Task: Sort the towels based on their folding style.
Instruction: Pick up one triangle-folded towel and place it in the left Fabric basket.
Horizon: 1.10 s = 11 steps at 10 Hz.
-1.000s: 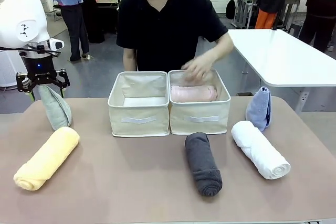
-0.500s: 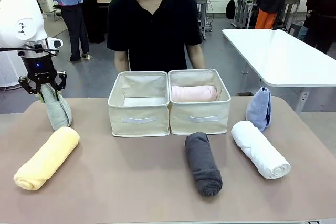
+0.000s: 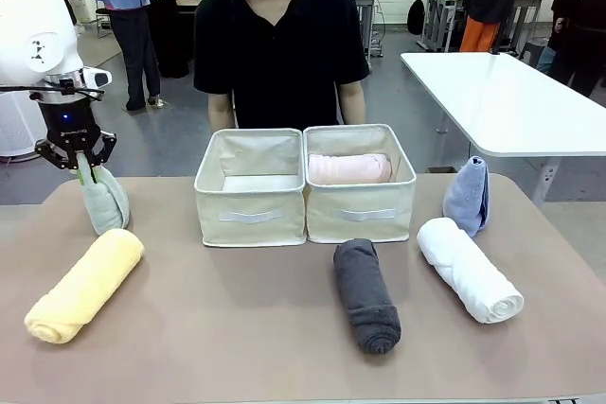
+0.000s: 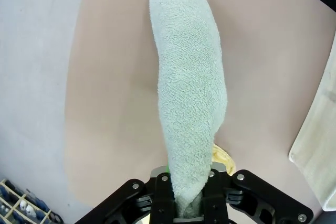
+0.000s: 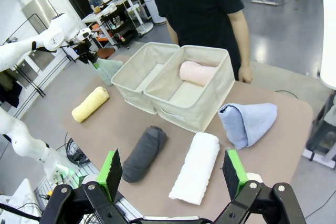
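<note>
My left gripper is shut on the pointed top of the pale mint cone towel, which stands at the table's far left. In the left wrist view the mint towel runs up from between the closed fingers. A yellow roll lies in front of it. The pink roll rests in the right bin. A dark grey roll, a white roll and a periwinkle cone sit to the right. My right gripper hangs open high off the table's near right edge.
The left bin holds nothing and stands against the right bin at mid-table. A person stands behind the bins with both hands down at the far edge. A white table stands off to the right, beyond this one.
My left gripper has closed on the tip of the mint cone towel. The person's hand has drawn back from the right bin. The right arm has not moved.
</note>
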{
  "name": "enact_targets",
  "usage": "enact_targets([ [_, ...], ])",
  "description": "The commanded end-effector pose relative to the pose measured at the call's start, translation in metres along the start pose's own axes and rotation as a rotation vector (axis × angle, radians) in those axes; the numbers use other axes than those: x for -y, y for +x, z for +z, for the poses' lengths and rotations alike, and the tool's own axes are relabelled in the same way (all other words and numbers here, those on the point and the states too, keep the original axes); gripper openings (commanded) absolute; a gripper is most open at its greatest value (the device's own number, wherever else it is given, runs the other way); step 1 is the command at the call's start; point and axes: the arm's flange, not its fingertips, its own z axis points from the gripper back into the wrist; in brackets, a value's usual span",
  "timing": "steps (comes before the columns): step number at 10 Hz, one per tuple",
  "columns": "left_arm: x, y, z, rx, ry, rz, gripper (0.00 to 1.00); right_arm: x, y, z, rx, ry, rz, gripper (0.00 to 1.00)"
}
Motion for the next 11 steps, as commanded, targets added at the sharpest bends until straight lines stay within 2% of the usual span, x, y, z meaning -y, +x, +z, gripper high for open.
enact_targets([
  [1,-0.005,-0.001,0.008,-0.007,0.024,-0.051,0.0,0.0,0.001,-0.002,0.015,0.02,0.011,1.0],
  [3,-0.019,-0.004,0.045,0.01,0.055,-0.096,0.0,0.0,0.001,-0.002,0.015,0.02,0.011,1.0],
  [4,-0.033,-0.009,0.08,0.009,0.049,-0.112,0.13,0.0,0.001,-0.002,0.015,0.02,0.011,1.0],
  [6,-0.066,-0.027,0.154,0.049,0.027,-0.144,0.13,0.0,0.001,-0.002,0.015,0.02,0.011,1.0],
  [8,-0.092,-0.046,0.22,-0.054,-0.056,-0.29,0.13,0.0,0.001,-0.002,0.015,0.02,0.011,1.0],
  [11,-0.117,-0.055,0.257,-0.204,-0.129,-0.341,0.13,0.0,0.001,-0.002,0.015,0.02,0.011,1.0],
])
